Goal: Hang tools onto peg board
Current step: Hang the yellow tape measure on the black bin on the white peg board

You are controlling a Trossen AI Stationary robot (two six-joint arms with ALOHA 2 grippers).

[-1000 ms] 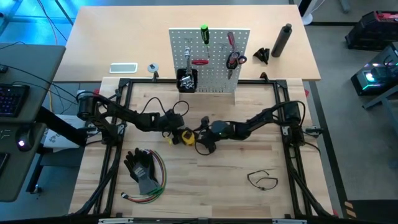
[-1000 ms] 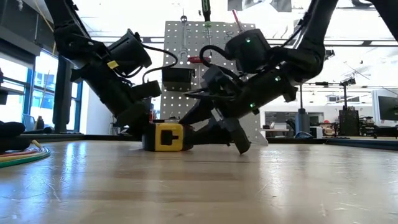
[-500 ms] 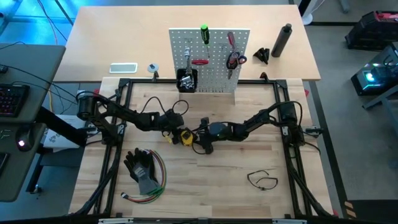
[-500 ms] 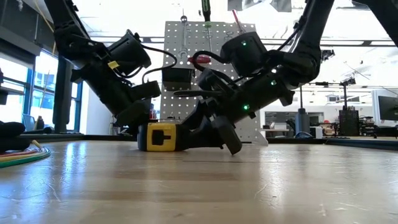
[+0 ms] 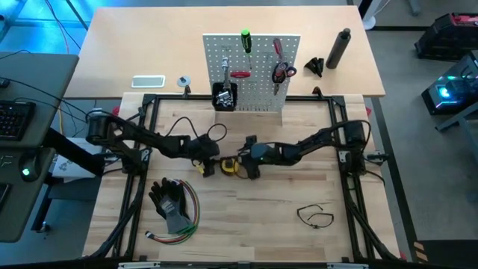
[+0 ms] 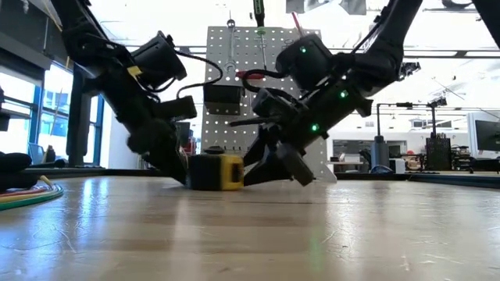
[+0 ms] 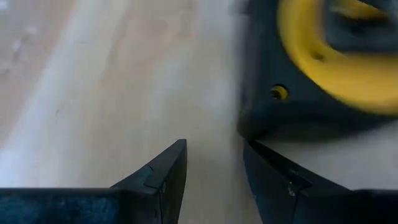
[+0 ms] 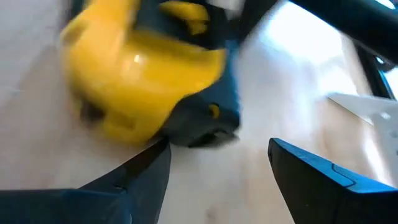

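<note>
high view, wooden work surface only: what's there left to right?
Black gloves → left tool → yellow tape measure → right tool → thin black loop.

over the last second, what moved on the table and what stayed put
The yellow and black tape measure slid along the wooden tabletop toward the right arm's side. The right gripper, fingers open, drew back with it; the left gripper barely moved. Neither holds it. The white peg board with its hung tools, the black gloves and the thin black loop stayed as they were.
</note>
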